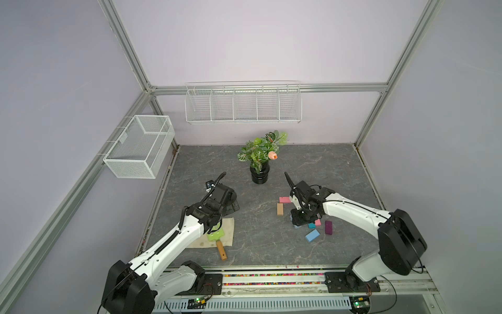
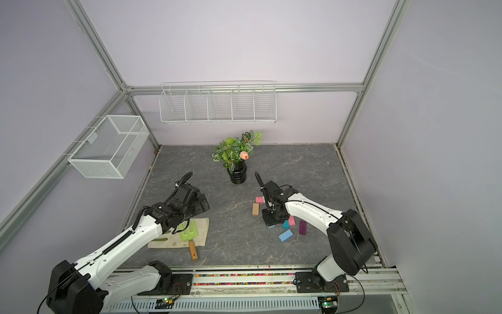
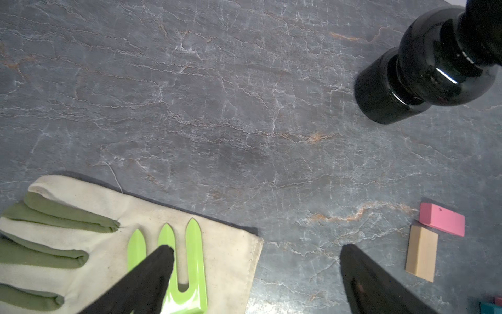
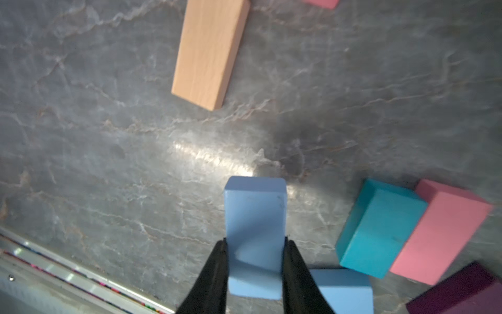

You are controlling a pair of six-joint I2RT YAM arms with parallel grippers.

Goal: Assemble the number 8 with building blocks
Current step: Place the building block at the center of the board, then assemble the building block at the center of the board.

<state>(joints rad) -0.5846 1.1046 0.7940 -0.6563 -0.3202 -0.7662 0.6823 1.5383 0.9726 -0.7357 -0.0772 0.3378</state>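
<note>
My right gripper (image 4: 255, 240) is shut on a light blue block (image 4: 255, 214), low over the table's front right. A second light blue block (image 4: 342, 288) lies just beside it. Close by, a teal block (image 4: 380, 228) and a pink block (image 4: 440, 231) touch side by side, with a dark purple block (image 4: 461, 293) next to them. A tan block (image 1: 280, 209) and another pink block (image 1: 285, 200) lie a little farther back. The blocks are scattered and no number 8 shows. My left gripper (image 3: 256, 248) is open and empty, over a glove's cuff.
A green garden fork (image 1: 216, 236) with a wooden handle rests on a cream glove (image 3: 81, 217) at the front left. A black vase (image 1: 259, 175) with a plant stands at mid-table. Wire baskets (image 1: 140, 145) hang on the left and back walls.
</note>
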